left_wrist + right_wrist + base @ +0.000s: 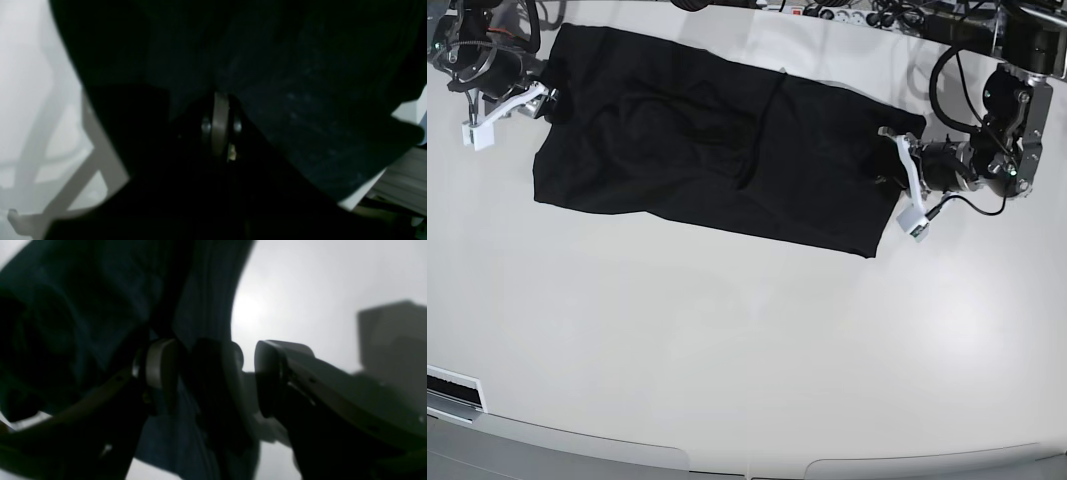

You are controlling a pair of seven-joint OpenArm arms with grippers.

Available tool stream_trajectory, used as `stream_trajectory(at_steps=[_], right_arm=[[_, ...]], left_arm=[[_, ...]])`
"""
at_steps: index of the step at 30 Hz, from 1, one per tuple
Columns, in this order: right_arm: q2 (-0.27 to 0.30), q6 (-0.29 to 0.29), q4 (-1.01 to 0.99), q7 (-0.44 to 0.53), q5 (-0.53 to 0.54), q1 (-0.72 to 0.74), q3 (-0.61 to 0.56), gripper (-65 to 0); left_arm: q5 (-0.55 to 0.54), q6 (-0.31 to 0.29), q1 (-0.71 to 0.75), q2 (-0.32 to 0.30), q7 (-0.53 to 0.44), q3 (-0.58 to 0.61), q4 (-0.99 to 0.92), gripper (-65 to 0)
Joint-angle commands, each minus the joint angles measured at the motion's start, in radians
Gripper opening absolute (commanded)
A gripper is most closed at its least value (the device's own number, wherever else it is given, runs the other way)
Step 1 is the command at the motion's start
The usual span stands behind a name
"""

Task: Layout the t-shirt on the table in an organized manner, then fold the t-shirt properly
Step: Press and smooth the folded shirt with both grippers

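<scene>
The black t-shirt (707, 140) lies spread out and a little wrinkled across the far part of the white table (727, 350). My left gripper (889, 182) is at the shirt's right edge. In the left wrist view its jaws (220, 100) are pressed together with dark fabric (300, 83) bunched at the tips. My right gripper (549, 92) is at the shirt's far left edge. In the right wrist view its fingers (160, 370) stand apart around a fold of the shirt (83, 306), and a strip of table (317, 290) shows beside the other finger.
Cables and a power strip (847, 15) run along the back edge. The table's curved front edge (727, 465) is far from the shirt. A grey blocky shape (393, 336) shows in the right wrist view.
</scene>
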Motion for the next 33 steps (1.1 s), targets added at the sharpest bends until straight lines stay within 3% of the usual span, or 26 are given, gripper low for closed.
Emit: stream_trajectory(at_steps=[1, 6, 14, 18, 27, 33], right_arm=[[0.009, 0.003, -0.008, 0.002, 0.006, 0.006, 0.005, -27.3], [0.009, 0.034, -0.088, 0.001, 0.076, 0.04, 0.01, -27.3], [0.0, 0.126, -0.183, -0.082, 0.266, 0.05, 0.01, -27.3], [-0.003, 0.126, -0.215, -0.122, 0.33, 0.061, 0.008, -27.3], [-0.001, 0.126, -0.215, -0.174, 0.339, 0.108, 0.008, -27.3], [0.008, 0.126, -0.215, -0.299, 0.535, 0.108, 0.009, -27.4]], left_arm=[[0.026, 0.01, -0.003, -0.027, 0.031, -0.002, 0.004, -65.0], [0.002, 0.01, -0.003, -0.037, 0.031, -0.002, 0.004, -65.0], [-0.016, 0.01, -0.003, -0.037, 0.031, -0.002, 0.004, -65.0], [-0.047, 0.01, -0.003, -0.037, 0.031, -0.002, 0.005, -65.0], [-0.047, 0.01, -0.003, -0.037, 0.031, -0.002, 0.005, -65.0], [-0.047, 0.01, -0.003, -0.037, 0.032, -0.002, 0.005, -65.0]])
